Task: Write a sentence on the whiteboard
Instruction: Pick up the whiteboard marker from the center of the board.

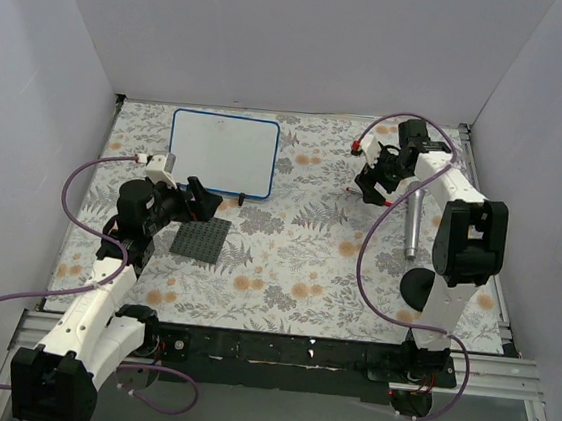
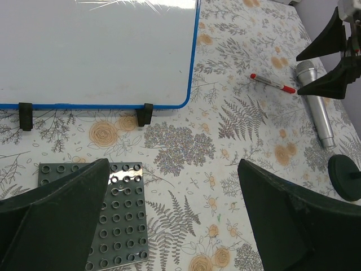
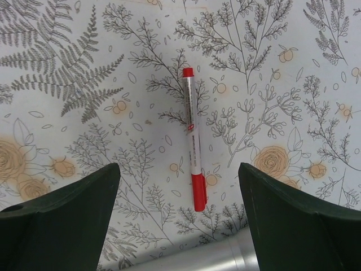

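The right fingers point(image 3: 56, 220) are spread wide open and hold nothing. On the bench point(image 3: 271, 84) between them lies a red marker point(image 3: 193, 169), white in the middle and red at both ends, and it touches neither finger. A shiny silver tube point(image 3: 192, 257) peeks in at the bottom edge of that view, just below the marker. The left fingers point(image 2: 51, 220) are wide open too, with nothing in them, above a dark grey studded plate point(image 2: 121, 220) at the lower left. The whiteboard point(image 2: 96, 51) fills the upper left of the left wrist view, with two small black clips point(image 2: 145, 114) on its lower edge. Its face is plain white. In the top view it sits at the upper left of the bench, well apart from the marker on the right. A black round disc point(image 2: 345, 176) sits near the tube's lower end.
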